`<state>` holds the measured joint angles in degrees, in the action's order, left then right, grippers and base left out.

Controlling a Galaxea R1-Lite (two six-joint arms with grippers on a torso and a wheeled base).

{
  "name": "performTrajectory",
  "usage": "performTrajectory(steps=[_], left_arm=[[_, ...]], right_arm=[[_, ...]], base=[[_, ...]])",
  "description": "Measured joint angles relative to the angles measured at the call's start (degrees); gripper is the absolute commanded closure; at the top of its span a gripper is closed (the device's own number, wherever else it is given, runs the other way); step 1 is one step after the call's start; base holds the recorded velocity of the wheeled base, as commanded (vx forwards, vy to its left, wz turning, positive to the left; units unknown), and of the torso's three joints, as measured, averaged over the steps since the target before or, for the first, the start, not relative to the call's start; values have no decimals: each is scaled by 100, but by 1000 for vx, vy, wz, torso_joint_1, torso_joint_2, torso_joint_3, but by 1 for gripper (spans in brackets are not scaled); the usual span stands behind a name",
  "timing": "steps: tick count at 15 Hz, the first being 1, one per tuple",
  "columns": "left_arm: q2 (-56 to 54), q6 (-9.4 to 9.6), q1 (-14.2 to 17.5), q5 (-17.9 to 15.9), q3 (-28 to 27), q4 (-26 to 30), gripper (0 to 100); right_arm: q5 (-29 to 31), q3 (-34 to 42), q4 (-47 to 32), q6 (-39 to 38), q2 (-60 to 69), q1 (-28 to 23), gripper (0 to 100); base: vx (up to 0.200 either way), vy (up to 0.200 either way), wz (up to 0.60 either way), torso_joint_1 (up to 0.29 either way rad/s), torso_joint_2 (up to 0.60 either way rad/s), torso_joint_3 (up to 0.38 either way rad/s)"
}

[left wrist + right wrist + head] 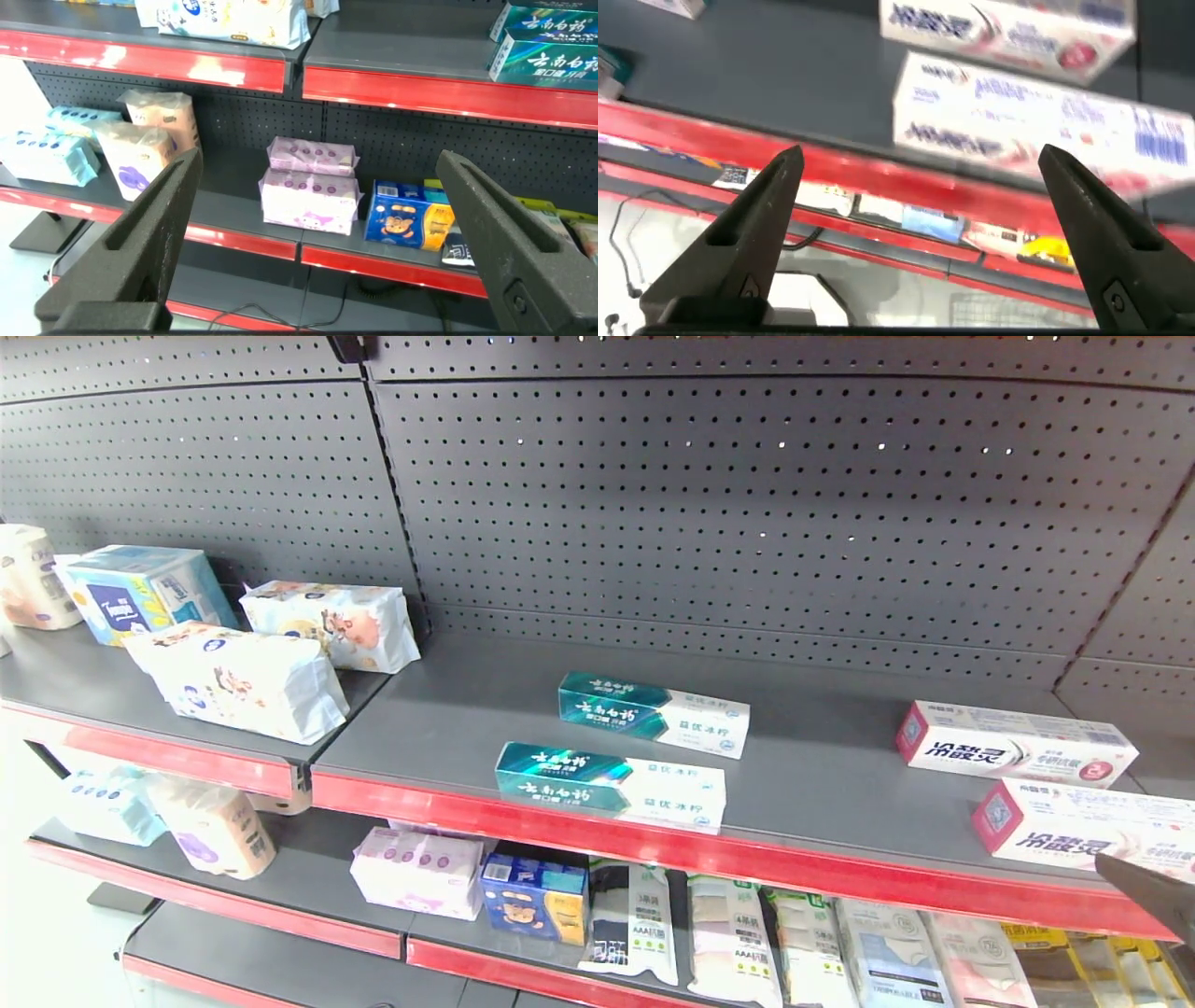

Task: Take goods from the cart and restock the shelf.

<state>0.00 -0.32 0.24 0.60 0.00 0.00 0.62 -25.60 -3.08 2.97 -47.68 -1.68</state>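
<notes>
Two teal toothpaste boxes (653,712) (610,786) lie mid-shelf on the grey upper shelf (822,775). Two pink-and-white toothpaste boxes (1016,743) (1074,826) lie at its right end. My right gripper (920,149) is open and empty, just in front of and below the nearer pink-and-white box (1018,117). One of its dark fingers (1153,896) shows at the shelf's red front strip. My left gripper (318,159) is open and empty too. It hangs lower, facing stacked purple tissue packs (311,182) on the shelf below.
Soft tissue packs (238,681) (331,623) and a blue pack (140,588) crowd the upper shelf's left section. A blue carton (406,213) and packets (728,943) fill the lower shelf. Bare shelf surface lies between the teal and pink boxes. A pegboard wall (747,504) backs the shelves.
</notes>
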Motion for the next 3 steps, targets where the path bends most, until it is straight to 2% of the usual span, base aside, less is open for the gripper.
performTrajectory(steps=[3], left_arm=[[0, 0, 0, 0, 0, 0, 0]], right_arm=[[30, 344, 33, 11, 492, -99, 0]], base=[[0, 0, 0, 0, 0, 0]])
